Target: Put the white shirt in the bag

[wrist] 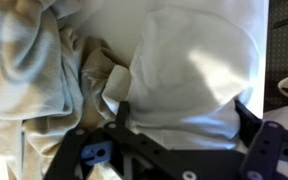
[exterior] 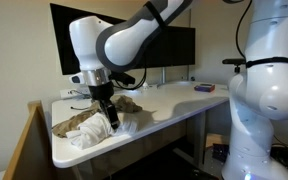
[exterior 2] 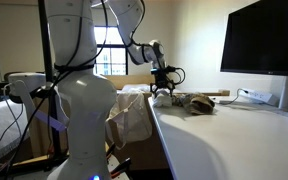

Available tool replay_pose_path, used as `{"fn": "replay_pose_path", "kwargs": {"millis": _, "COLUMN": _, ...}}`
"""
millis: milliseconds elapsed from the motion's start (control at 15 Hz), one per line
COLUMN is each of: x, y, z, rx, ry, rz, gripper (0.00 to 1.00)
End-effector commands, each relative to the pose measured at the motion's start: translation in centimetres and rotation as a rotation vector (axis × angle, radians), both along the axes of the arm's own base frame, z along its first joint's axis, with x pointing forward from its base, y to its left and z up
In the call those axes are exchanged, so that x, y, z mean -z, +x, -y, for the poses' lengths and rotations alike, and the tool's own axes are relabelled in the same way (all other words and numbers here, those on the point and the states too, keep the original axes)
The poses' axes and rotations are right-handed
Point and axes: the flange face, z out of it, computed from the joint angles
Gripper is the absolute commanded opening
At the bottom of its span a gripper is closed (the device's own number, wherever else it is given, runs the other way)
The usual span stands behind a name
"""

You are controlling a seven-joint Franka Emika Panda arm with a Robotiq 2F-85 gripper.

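The white shirt (exterior: 106, 134) lies crumpled at the near corner of the white desk (exterior: 174, 100), next to a heap of tan clothes (exterior: 76, 122). My gripper (exterior: 112, 118) is down on the shirt. In the wrist view the white shirt (wrist: 194, 60) fills the gap between my two black fingers, which stand wide apart; the gripper (wrist: 184, 110) is open around the cloth. In an exterior view the gripper (exterior 2: 162, 92) sits over the clothes at the desk's far end. A beige bag (exterior 2: 134, 115) stands beside the desk edge, below the clothes.
A large dark monitor (exterior: 154, 45) stands at the back of the desk, also seen in an exterior view (exterior 2: 264, 40). A small blue object (exterior: 203, 88) lies on the desk. A brown board (exterior: 24, 140) stands beside the desk corner. A window (exterior 2: 112, 45) is behind.
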Motion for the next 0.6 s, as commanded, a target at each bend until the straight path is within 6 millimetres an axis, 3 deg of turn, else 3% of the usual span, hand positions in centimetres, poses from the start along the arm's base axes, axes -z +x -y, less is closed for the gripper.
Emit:
{"fn": "replay_pose_path", "kwargs": {"millis": 0, "x": 1.64, "y": -1.20, "z": -0.22, "rx": 0.000, "ry": -0.028, "rz": 0.036, "gripper": 0.74}}
{"fn": "replay_pose_path", "kwargs": {"millis": 267, "x": 2.53, "y": -1.94, "z": -0.48, "rx": -0.006, "ry": -0.040, "rz": 0.016, "gripper": 0.47}}
{"fn": "replay_pose_path", "kwargs": {"millis": 533, "x": 1.86, "y": -2.16, "z": -0.47, "rx": 0.003, "ry": -0.057, "rz": 0.031, "gripper": 0.23}}
